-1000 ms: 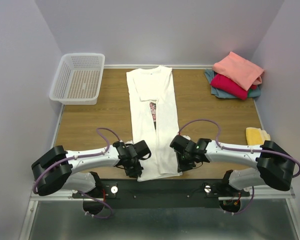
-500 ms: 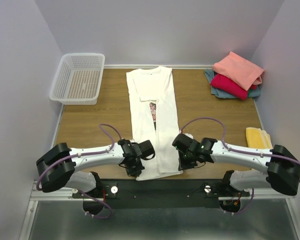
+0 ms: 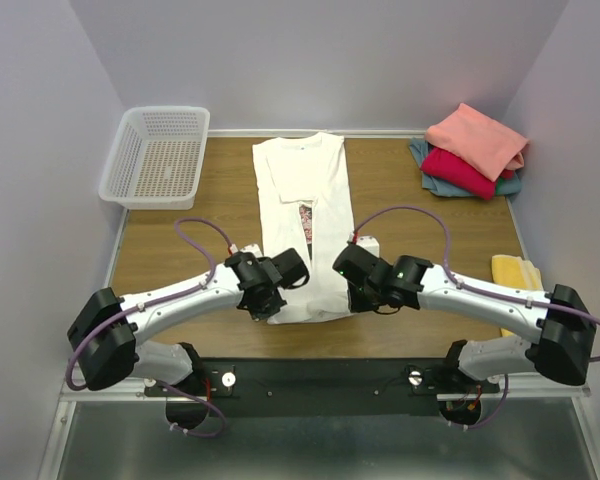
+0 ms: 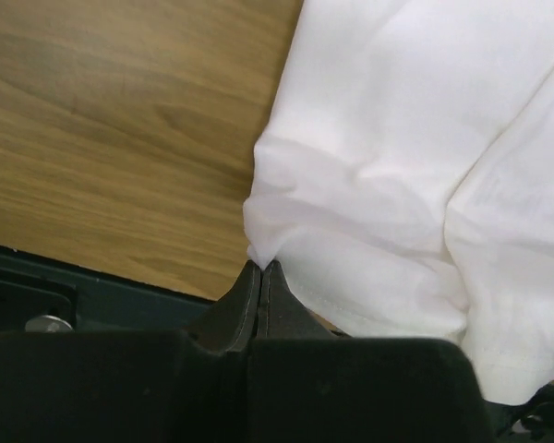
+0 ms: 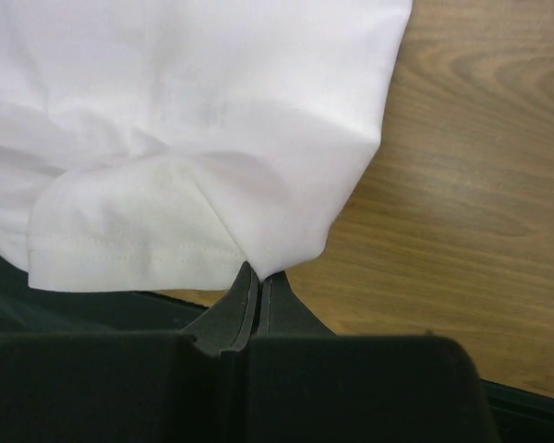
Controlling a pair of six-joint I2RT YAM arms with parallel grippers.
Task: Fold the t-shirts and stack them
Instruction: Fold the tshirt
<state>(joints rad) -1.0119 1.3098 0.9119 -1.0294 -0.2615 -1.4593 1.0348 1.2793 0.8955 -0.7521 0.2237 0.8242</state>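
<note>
A long white t-shirt (image 3: 302, 200) with a pink floral print showing at its middle lies lengthwise down the table's centre, sides folded in. My left gripper (image 3: 264, 303) is shut on its near-left hem corner (image 4: 263, 249). My right gripper (image 3: 356, 295) is shut on its near-right hem corner (image 5: 277, 258). Both hold the hem lifted and carried over the shirt's lower part. A stack of folded shirts, salmon-pink (image 3: 477, 138) over crimson (image 3: 458, 170) over grey-blue (image 3: 421, 152), sits at the far right.
A white mesh basket (image 3: 157, 157) stands at the far left. A yellow cloth (image 3: 514, 270) lies at the right edge. The dark base rail (image 3: 320, 378) runs along the table's near edge.
Both grippers have moved away from the near edge toward the shirt's middle, carrying the bottom hem with them, so the shirt's near end now lies farther up the table.
</note>
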